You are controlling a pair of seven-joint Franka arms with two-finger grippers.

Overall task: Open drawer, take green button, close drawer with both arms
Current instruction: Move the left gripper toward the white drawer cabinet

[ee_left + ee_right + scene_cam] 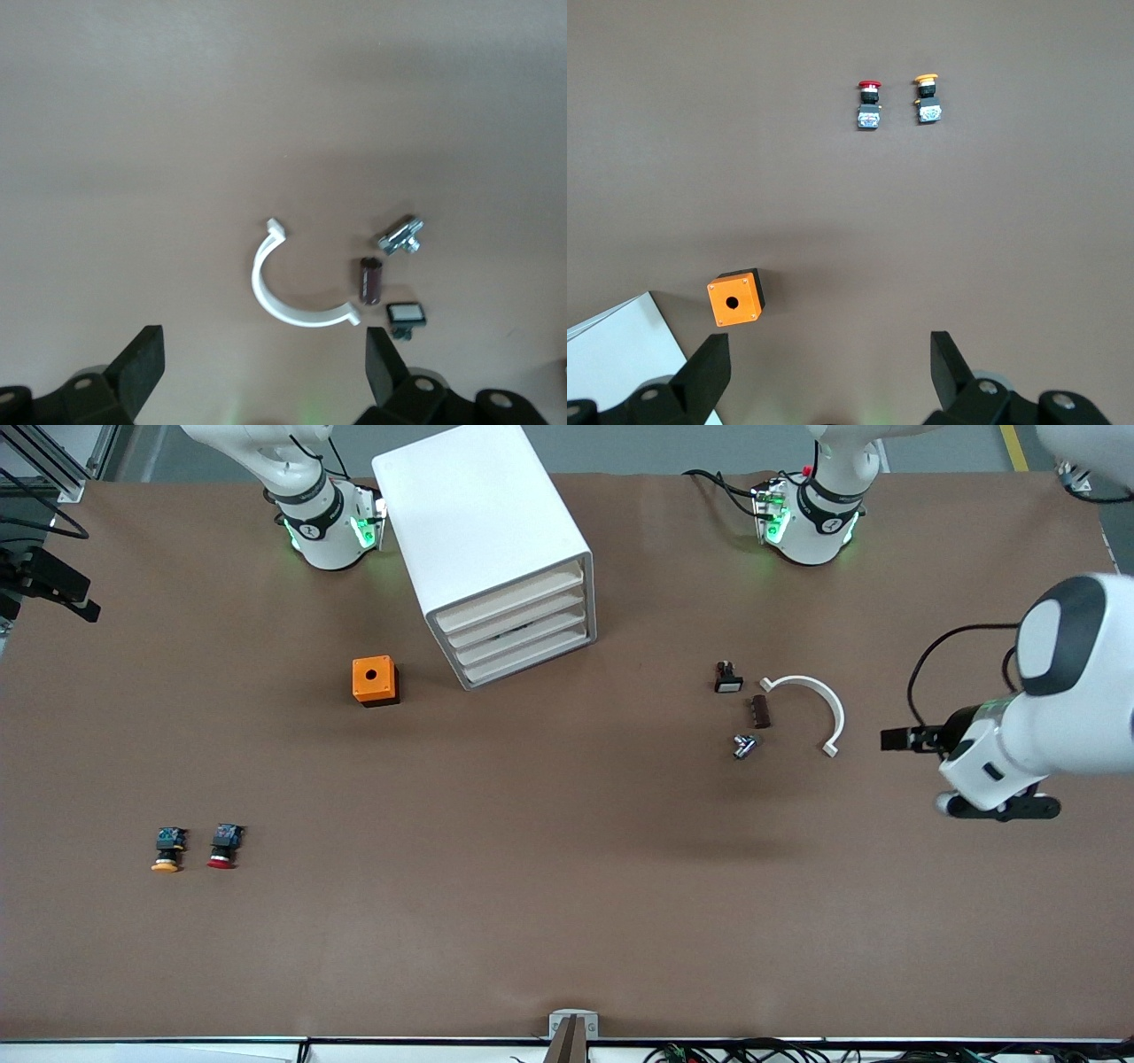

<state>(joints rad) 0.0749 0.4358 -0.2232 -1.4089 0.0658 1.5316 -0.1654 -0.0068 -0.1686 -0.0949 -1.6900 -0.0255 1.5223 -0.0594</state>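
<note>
**Drawers all shut, both tools empty: take the drawer by its front edge**

Your left tool [264, 367] hangs wide open and empty over the tabletop [567, 886] at the left arm's end, with a white clip [288, 288], a brown cylinder [371, 280], a metal fitting [400, 235] and a small black part [407, 313] lying below it. Your right tool [830, 367] is also spread wide and holds nothing; it looks down on the orange box [734, 300], with a corner of the cabinet [625, 354] beside it. In the front view that tool itself is at the left edge.

The cabinet [483, 540] stands toward the right arm's end, its four drawers [518, 624] facing the front camera at an angle and all pushed in. The green button is not visible anywhere, so it is probably inside one of them; which one, you cannot tell. Only the red button [224, 847] and orange button [166, 849] lie out, close together and nearer the front camera.

Expect the drawer to be light, stiff and smooth, with a thin front and no handle to be seen, so hook a finger at its lip. The cabinet looks light enough to slide; brace it with the other arm. The button should be small, hard and light: pinch its black body, not the rounded cap, which may slip.
</note>
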